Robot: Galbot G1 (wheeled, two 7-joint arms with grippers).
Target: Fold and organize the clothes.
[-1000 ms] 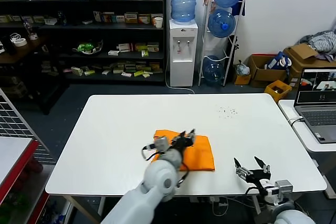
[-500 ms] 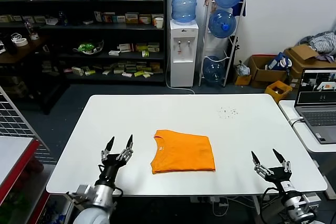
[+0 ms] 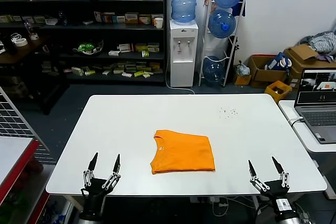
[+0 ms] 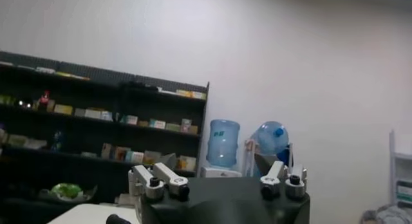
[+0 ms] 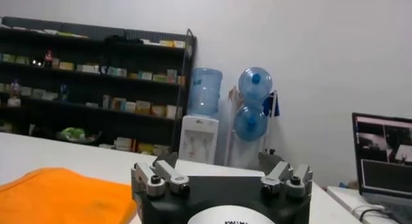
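Both grippers, left (image 3: 103, 167) and right (image 3: 267, 170), have withdrawn to the table's (image 3: 126, 124) near edge, fingers spread empty; folded orange T-shirt (image 3: 182, 151) lies released

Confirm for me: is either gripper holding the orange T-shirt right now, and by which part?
Nothing is held. The left gripper and right gripper are both open at the table's near edge, apart from the folded orange T-shirt.

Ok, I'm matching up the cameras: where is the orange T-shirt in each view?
Head view: orange T-shirt lies folded mid-table, between the two arms.
Left wrist view: not in it.
Right wrist view: low corner, beside the right gripper's body.
Shared landmark: water dispenser.
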